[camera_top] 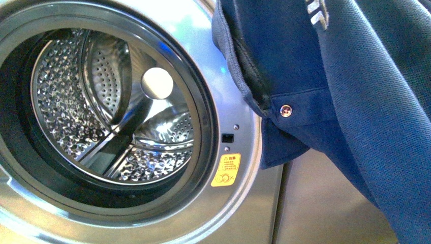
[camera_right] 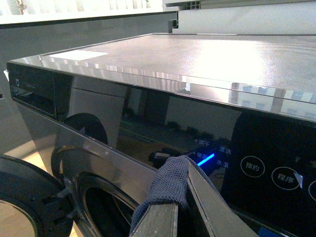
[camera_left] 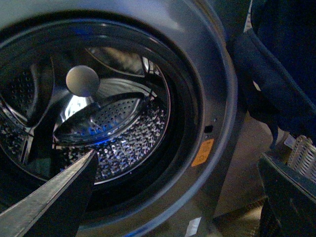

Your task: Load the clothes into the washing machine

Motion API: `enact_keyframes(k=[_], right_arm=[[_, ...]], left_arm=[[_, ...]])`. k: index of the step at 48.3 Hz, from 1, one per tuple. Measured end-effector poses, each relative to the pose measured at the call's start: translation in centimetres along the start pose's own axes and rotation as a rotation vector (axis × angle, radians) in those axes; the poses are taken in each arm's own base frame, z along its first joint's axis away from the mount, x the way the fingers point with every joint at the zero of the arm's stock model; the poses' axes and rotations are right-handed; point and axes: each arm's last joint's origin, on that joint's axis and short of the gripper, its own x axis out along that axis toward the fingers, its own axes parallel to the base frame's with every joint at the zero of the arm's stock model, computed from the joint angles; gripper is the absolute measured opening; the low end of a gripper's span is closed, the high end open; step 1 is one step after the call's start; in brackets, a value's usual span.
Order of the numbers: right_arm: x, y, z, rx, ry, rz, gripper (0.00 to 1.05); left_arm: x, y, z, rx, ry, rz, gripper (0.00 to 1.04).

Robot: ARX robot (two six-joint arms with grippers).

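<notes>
clothes (camera_top: 376,101): navy | washing machine (camera_top: 244,203): silver-grey | sticker (camera_top: 225,170): yellow

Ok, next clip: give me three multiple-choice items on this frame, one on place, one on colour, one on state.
1. Relative to the washing machine's drum, the clothes are: A) inside it B) hanging outside, to its right C) lying beneath it
2. The sticker beside the porthole is: A) yellow B) red C) green
3. The right hand is: A) open, empty B) shut on the clothes C) gripping the door
Answers: 1 B, the front view shows navy fabric hanging right of the empty drum; 2 A, plainly yellow; 3 B, the right wrist view shows fabric pinched in its grip.
</notes>
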Motion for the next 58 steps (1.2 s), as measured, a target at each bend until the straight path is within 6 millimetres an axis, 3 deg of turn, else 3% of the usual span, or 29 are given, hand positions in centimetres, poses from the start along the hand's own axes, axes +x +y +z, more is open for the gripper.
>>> enact_keyframes(k=[8,15,28,37,45,58], right_arm=[[0.0,0.0,0.0,0.0,0.0,0.0,0.03],[0.0,0.0,0.0,0.0,0.0,0.0,0.03],[0.0,0.0,0.0,0.0,0.0,0.0,0.03],[0.0,0.0,0.0,0.0,0.0,0.0,0.03],[0.0,0.0,0.0,0.0,0.0,0.0,0.03],[0.0,0.0,0.0,0.0,0.0,0.0,0.03]], left_arm=[[2.3,0.7,2.2,0.024,-0.027,-0.051,0.98],[5.7,1.2,4.4,0.069,-0.059,-0.166,0.98],[10.1,1.7,5.2,0.117,-0.131,-0.387,0.98],[11.4,0.4,4.9,0.099,-0.129,-0.532,0.98],[12.8,-1.1,5.8,0.083,-0.158,-0.703,0.98],[16.1,-1.7,6.1,0.003,-0.144,-0.687,0.98]])
